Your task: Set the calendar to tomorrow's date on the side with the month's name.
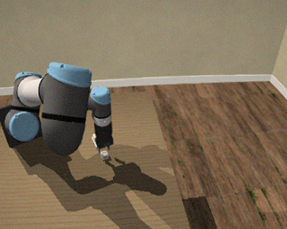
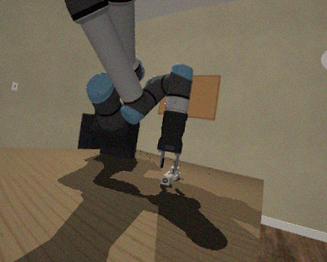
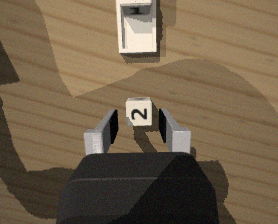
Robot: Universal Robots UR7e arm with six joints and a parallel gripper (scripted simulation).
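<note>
A white cube (image 3: 132,120) (image 2: 165,181) (image 1: 105,155) lies loose on the table, outside the tray. Its top shows a black 2 turned sideways in the wrist view. In the exterior view, a side face shows a dark round mark, too small to read. The white tray (image 3: 138,52) is just beyond it. Another white cube (image 3: 134,2) is in the tray, cut off by the frame edge. A dark digit like a 1 shows on its side; its top is hidden. My gripper (image 3: 138,119) (image 2: 168,167) is open and empty above the loose cube, fingers to either side of it.
The wooden table (image 1: 44,208) (image 2: 9,189) carries broad arm shadows. Its right edge lies to the right of the cube and tray in the top and exterior views, with plank floor (image 1: 221,152) beyond. The tray's inside near the loose cube holds nothing.
</note>
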